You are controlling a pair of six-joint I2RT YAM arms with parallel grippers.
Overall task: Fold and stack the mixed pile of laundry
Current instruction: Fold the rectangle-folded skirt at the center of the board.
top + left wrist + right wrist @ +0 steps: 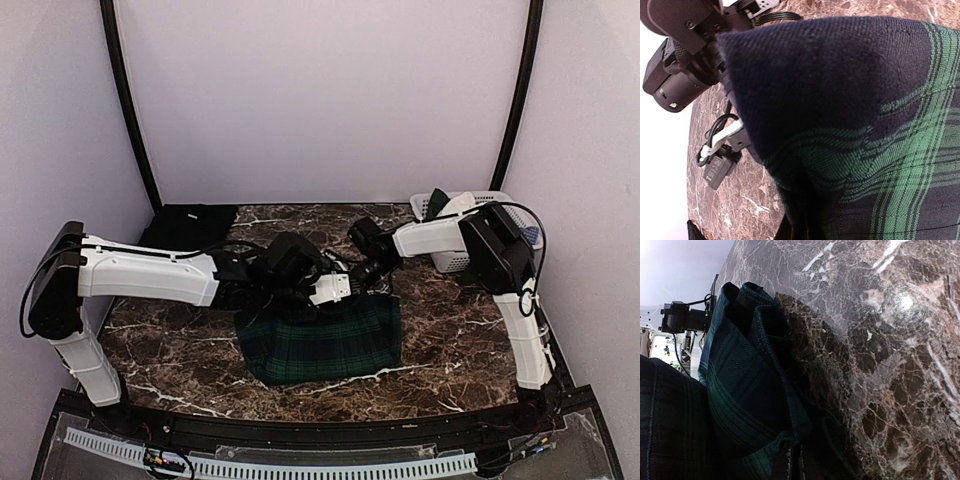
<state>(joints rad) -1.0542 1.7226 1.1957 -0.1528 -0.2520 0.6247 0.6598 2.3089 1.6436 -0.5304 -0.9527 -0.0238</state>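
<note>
The dark green-and-navy tartan skirt (pixel 320 342) lies spread on the marble table (pixel 450 340) in front of both arms. Its far edge is lifted where the two grippers meet. My left gripper (pixel 333 290) reaches in from the left and is shut on that edge. In the left wrist view the tartan skirt (pixel 865 125) covers most of the fingers. My right gripper (pixel 368 272) comes from the right and is shut on a bunched fold of the tartan skirt (pixel 740 385), with my right gripper (pixel 796 462) dark at the bottom. A plain black cloth (pixel 188 226) lies flat at the back left.
A white slatted basket (pixel 482 199) stands at the back right behind the right arm, with a dark piece (pixel 437 205) and something bluish (pixel 533 237) in it. The right arm's wrist (pixel 675 80) sits close beside the left gripper. Light walls enclose the table.
</note>
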